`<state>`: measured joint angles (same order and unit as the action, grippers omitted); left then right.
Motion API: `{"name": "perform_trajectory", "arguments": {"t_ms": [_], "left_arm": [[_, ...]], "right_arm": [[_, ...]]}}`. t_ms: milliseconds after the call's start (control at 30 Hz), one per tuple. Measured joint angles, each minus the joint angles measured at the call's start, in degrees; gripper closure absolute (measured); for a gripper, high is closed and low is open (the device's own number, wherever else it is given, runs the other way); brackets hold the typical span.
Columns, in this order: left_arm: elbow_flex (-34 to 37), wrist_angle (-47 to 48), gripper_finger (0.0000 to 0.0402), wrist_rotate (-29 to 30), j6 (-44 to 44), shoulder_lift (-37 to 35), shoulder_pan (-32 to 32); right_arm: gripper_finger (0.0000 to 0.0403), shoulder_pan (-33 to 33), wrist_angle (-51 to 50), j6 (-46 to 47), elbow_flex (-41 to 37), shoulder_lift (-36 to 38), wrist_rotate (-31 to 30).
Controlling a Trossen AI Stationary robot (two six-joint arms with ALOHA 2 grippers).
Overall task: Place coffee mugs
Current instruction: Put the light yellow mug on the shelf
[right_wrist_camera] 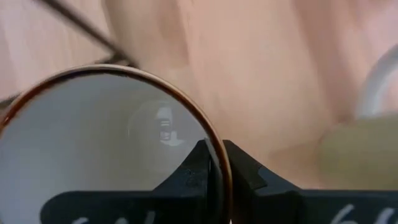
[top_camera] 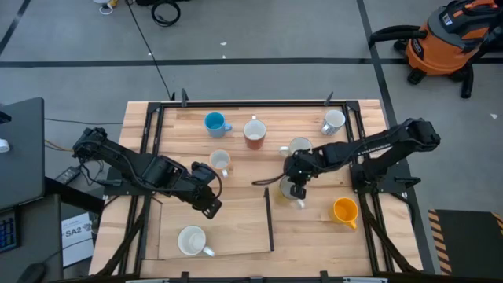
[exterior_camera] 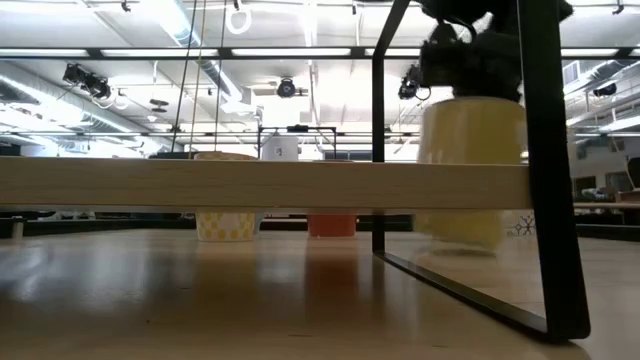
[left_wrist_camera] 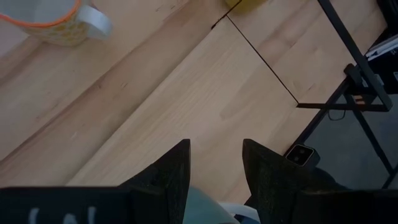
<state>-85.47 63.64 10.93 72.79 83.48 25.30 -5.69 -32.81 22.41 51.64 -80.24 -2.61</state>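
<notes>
My right gripper (top_camera: pixel 297 191) hangs over the table's middle, shut on a pale yellow mug (exterior_camera: pixel 470 170) with a white inside (right_wrist_camera: pixel 106 143). My left gripper (top_camera: pixel 206 203) is open over the pale board at the near left, and its fingers (left_wrist_camera: pixel 214 165) hold nothing. Other mugs stand on their bases: blue (top_camera: pixel 214 122), reddish-brown (top_camera: pixel 254 134), pale grey (top_camera: pixel 333 120), one (top_camera: pixel 299 147) just beyond the right gripper, white (top_camera: pixel 220 161), orange-yellow (top_camera: pixel 344 211), and white (top_camera: pixel 192 240) on the board. My right gripper has the pale yellow mug by its rim (right_wrist_camera: pixel 198 118), one finger inside the cup and one outside. The fingers come from above, pointing down. The mug stays upright under them (exterior_camera: pixel 470 170). Whether its base is off the table, I cannot tell.
A thin black frame (top_camera: pixel 267 216) stands along the board's right edge, close to the held mug, and more black rails (top_camera: pixel 149 134) run along the table's sides. Bare wood lies on the board (top_camera: pixel 236 228) between the white mug and the frame.
</notes>
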Motion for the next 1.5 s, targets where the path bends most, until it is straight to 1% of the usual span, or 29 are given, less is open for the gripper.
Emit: {"name": "perform_trajectory", "arguments": {"t_ms": [200, 400, 567, 700, 833, 967, 1133, 1267, 1500], "left_arm": [[0.0, 0.0, 0.0248, 1.1, -0.1, 0.0, 0.0], [0.0, 0.0, 0.0248, 1.1, -0.2, 0.0, 0.0], [0.0, 0.0, 0.0248, 1.1, -1.7, 0.0, -0.6], [0.0, 0.0, 0.0248, 1.1, -4.2, 0.0, -2.2], [0.0, 0.4, 0.0248, 1.6, -4.5, 0.0, -5.1], [0.0, 0.3, 0.0248, 2.5, -5.9, 0.0, -8.5], [0.0, 0.2, 0.0248, 2.5, -10.0, 0.0, -12.0], [0.0, 0.2, 0.0248, 2.4, -12.3, 0.0, -13.4], [0.0, 0.2, 0.0248, 2.4, -12.6, 0.0, -13.5]], "right_arm": [[0.037, 3.4, -2.6, -6.4, 6.5, -0.4, -2.6], [0.0369, 7.3, -1.7, -12.8, 11.9, -0.3, -6.9], [0.0369, 10.5, 1.6, -15.0, 14.2, -0.3, -7.0], [0.0369, 11.4, 3.0, -15.2, 16.7, -1.5, -5.5], [0.0369, 11.0, 3.3, -15.3, 20.5, -5.2, -4.8], [0.0369, 11.0, 0.4, -15.5, 23.9, -11.3, -4.7], [0.0369, 11.1, -3.9, -16.2, 28.1, -18.7, -5.3], [0.0369, 11.0, -4.7, -17.6, 30.0, -23.3, -5.2], [0.0368, 11.0, -3.9, -18.3, 30.8, -26.7, -5.2]]}}
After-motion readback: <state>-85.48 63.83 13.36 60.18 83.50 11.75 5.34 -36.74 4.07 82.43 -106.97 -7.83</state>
